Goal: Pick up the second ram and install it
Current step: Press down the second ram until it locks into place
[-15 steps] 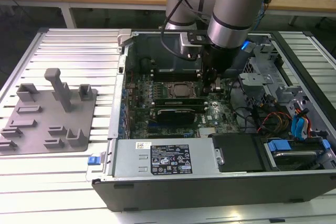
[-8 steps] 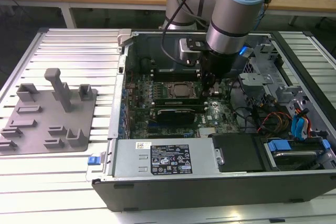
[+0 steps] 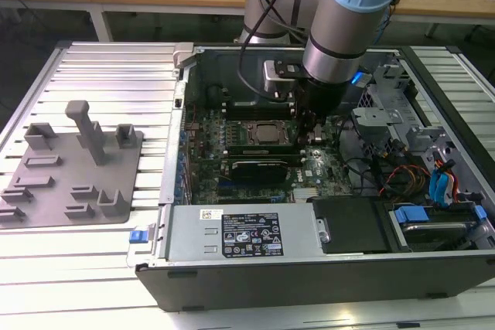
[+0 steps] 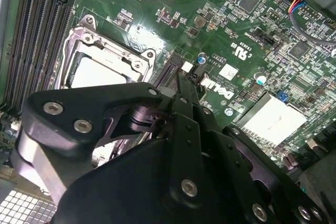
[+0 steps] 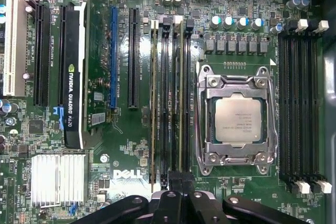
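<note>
Fingers (image 5: 176, 178) pressed together over second ram (image 5: 181, 98) in slot; grip contact hidden.

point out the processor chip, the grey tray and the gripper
processor chip (image 5: 238, 120): first wrist view, middle of its silver lid.
grey tray (image 3: 46, 191): exterior view, bare flat part of its base.
gripper (image 5: 176, 179): first wrist view, between its fingertips, over the memory slots.

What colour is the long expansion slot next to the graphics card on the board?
Blue. The slot shows best in the first wrist view, beside the black graphics card.
</note>
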Robot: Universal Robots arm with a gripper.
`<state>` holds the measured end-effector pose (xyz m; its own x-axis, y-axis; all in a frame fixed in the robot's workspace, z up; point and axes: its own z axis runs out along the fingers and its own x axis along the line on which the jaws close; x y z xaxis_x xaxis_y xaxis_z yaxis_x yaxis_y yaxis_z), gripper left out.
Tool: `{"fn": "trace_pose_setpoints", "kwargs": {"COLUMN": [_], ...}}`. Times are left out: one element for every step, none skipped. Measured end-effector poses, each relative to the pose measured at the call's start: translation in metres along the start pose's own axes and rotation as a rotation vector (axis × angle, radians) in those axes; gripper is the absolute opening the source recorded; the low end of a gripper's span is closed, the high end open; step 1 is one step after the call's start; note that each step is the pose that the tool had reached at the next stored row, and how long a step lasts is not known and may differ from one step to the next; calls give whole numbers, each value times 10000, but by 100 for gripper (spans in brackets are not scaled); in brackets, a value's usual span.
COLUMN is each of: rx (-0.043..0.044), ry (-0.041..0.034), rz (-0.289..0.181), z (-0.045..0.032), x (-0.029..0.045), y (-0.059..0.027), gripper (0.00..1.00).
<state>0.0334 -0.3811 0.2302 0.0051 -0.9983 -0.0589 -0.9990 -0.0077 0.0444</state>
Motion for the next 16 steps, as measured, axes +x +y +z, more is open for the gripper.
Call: {"fn": "trace_pose_setpoints", "kwargs": {"rx": [1, 1, 2, 1, 0, 1, 1, 1, 2, 4, 2, 2, 1, 1, 1, 1], "ry": [-2, -2, -3, -2, -1, -3, -3, -2, -8, -18, -8, -6, -4, -3, -3, -4], "rz": [0, 0, -1, 0, 0, 0, 0, 0, 0, 1, 1, 1, 0, 0, 0, 0], "z": [2, 2, 10, 12, 12, 14, 14, 14, 9, -12, -43, -77, -112, -127, -134, -133], "x": [0, 0, 0, 0, 1, 0, 0, 1, -1, -3, -4, -5, -7, -8, -9, -9], "y": [0, 0, -1, -1, -1, -1, -1, -1, -1, 1, 2, 4, 5, 5, 6, 6], "gripper": [8, 8, 8, 8, 8, 8, 8, 8, 8, 8, 8, 8, 8, 8, 8, 8]}}
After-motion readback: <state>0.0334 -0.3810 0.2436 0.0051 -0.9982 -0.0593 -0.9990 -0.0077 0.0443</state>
